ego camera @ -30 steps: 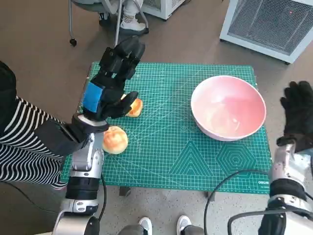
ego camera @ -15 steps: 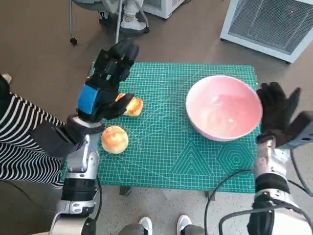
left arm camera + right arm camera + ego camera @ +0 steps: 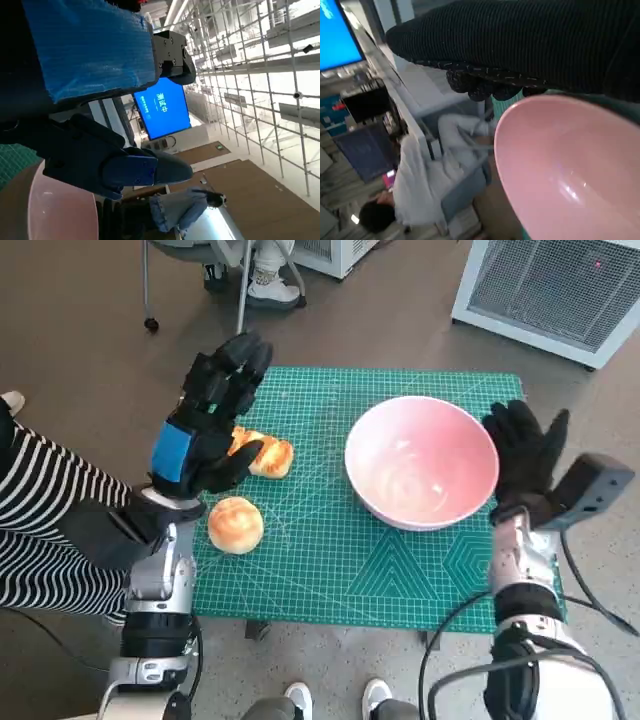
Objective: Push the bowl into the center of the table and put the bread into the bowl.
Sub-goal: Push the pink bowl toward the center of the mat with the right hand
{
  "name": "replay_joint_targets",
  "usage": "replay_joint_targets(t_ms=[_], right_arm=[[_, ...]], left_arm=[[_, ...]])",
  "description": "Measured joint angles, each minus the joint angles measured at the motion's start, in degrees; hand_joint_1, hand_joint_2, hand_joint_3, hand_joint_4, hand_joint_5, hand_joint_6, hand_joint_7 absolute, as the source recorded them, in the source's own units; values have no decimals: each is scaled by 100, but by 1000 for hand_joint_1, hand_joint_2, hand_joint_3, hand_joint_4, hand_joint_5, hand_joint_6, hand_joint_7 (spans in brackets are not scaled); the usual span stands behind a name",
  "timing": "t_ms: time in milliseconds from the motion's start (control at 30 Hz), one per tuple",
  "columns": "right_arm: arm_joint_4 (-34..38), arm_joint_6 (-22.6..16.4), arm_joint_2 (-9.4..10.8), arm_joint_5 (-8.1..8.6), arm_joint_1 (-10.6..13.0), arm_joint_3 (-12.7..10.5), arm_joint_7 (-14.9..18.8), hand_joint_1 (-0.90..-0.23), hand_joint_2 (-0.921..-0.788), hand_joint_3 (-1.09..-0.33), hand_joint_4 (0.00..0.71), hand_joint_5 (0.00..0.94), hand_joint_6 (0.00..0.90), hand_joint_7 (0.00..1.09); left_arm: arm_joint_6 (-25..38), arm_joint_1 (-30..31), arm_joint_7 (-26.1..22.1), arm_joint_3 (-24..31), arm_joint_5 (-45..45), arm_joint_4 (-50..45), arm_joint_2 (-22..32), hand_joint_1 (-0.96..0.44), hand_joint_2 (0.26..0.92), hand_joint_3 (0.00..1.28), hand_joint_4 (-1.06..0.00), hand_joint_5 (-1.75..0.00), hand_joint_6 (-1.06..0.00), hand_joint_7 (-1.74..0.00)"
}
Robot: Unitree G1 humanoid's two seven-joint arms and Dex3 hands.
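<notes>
Bowl being nudged toward center

Green matting is covering the table (image 3: 330, 570). Right hand (image 3: 525, 455), fingers spread, is pressing the bowl (image 3: 422, 460) right of center; smooth and light, it's probably sliding easily. Left hand (image 3: 205, 420), fingers apart, is hovering over soft bread (image 3: 262, 455), best cupped gently.

A green cutting mat (image 3: 370, 550) printed with a pale grid and geometric figures covers the small table, which stands on a brown floor (image 3: 90, 330). Beyond the mat's far edge stand the metal legs of a wheeled chair (image 3: 190, 285), with a person's pale shoes between them. Off the mat's far right corner sits a white unit with a grilled panel (image 3: 550, 290). A striped sleeve (image 3: 40, 510) shows beside the mat's left edge. Farther off in the room, a blue screen (image 3: 162, 107) glows below a ceiling of white framework (image 3: 250, 45), and a person in white (image 3: 425, 170) sits by a desk.
</notes>
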Motion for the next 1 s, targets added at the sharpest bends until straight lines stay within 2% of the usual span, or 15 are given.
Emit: replay_joint_targets(t_ms=[300,633,1000], right_arm=[[4,106,322,254,-192,-189,68,-689,-921,-884,95,0,131,256],[37,255,565,316,-408,-318,106,-677,-921,-859,76,0,120,240],[33,276,559,311,-453,-273,254,-687,-921,-834,74,2,121,233]], left_arm=[[-32,79,115,10,22,-129,28,-748,921,356,-185,-1,-77,-433],[-32,155,225,3,65,-168,30,-750,921,356,-183,0,-81,-415],[-32,238,341,-53,198,-220,7,-751,921,353,-182,0,-89,-400]])
